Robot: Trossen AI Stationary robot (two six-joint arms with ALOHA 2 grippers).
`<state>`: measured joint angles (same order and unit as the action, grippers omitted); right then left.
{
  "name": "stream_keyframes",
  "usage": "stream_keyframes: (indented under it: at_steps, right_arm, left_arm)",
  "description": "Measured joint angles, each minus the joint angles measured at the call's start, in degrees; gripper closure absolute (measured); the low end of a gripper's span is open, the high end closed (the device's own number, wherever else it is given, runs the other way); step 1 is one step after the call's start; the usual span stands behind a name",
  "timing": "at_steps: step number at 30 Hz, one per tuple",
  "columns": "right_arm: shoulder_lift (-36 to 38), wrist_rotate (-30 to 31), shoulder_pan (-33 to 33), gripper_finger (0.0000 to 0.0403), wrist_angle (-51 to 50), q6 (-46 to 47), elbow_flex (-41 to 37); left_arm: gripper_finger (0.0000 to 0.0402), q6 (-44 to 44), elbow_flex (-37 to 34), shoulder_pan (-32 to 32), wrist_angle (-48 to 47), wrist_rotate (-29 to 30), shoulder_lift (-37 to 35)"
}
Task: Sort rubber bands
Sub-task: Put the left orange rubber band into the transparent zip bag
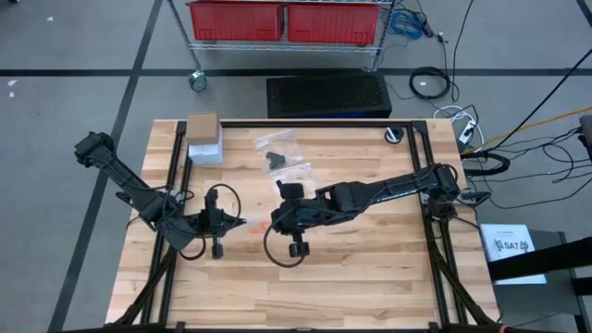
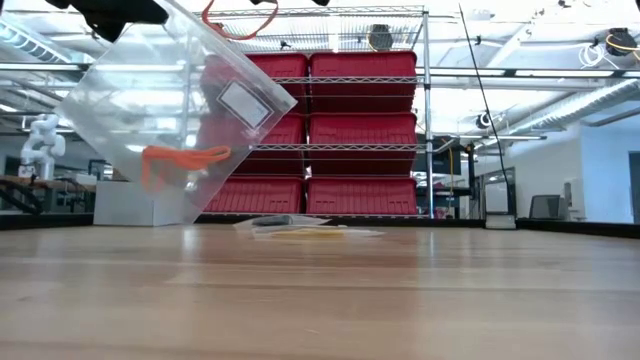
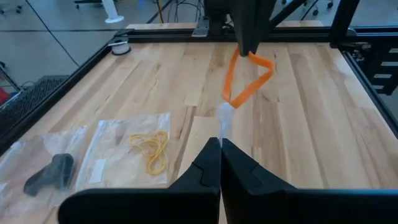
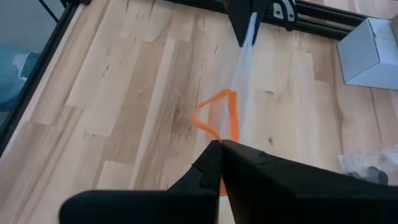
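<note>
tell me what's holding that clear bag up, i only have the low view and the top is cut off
observer: the left arm. The left gripper is shut on one edge of the clear bag, and the right gripper is shut on an orange rubber band.
operator: ok and whats the flat stuff lying behind it
observer: two more bags flat on the table: one holds yellow rubber bands, the other a dark clump.
</note>
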<state>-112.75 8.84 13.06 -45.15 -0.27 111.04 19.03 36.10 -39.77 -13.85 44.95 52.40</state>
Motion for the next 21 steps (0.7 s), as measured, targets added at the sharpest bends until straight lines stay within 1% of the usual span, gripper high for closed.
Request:
stream_keyframes:
  at_steps: [14,21]
  right_arm:
    - [0.0,0.18,-0.28,0.0403,-0.35,0.22,0.0]
    - [0.0,0.37,-1.07,0.0403,-1.31,2.21,-0.02]
  left_arm:
    - [0.0401,-0.02,0.0,0.0,-0.12,-1.47,0.0]
    - [0.0401,-0.3,0.0,-0.65,-0.11,-1.49,0.0]
